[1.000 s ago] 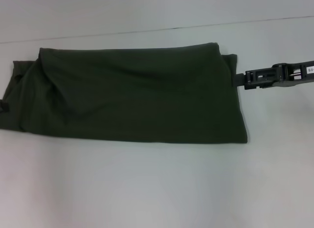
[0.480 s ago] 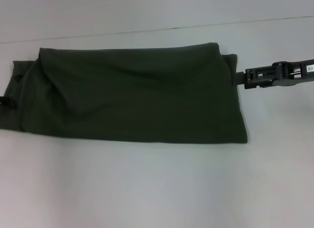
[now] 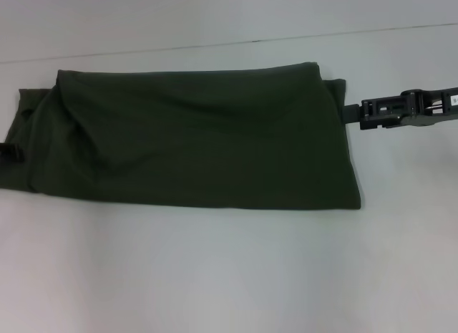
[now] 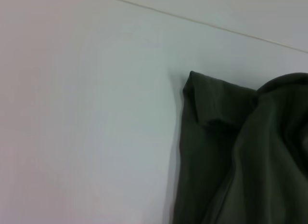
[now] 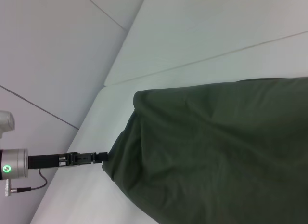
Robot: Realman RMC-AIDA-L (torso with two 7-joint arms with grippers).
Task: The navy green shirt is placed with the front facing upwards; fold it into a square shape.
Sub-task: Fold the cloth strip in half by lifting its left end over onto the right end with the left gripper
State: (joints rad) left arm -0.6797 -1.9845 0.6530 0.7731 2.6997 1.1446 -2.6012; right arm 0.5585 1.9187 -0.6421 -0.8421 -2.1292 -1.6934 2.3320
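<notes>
The navy green shirt (image 3: 193, 140) lies on the white table (image 3: 215, 276) as a long dark band running left to right, showing plain cloth with no print. My right gripper (image 3: 350, 114) reaches in from the right, its tip at the band's right end near the far corner. At the band's left end only the black tip of my left gripper (image 3: 8, 151) shows in the head view. The right wrist view shows the shirt (image 5: 216, 151) with that left gripper (image 5: 98, 157) touching its end. The left wrist view shows a folded corner of the shirt (image 4: 240, 151).
A thin seam line (image 3: 286, 39) crosses the table behind the shirt. Bare white tabletop stretches in front of the shirt toward the near edge. Past the table's left edge, the right wrist view shows pale wall panels (image 5: 48, 65).
My right gripper has barely moved. The left gripper's tip has come a little further into view at the left end. The shirt has not moved.
</notes>
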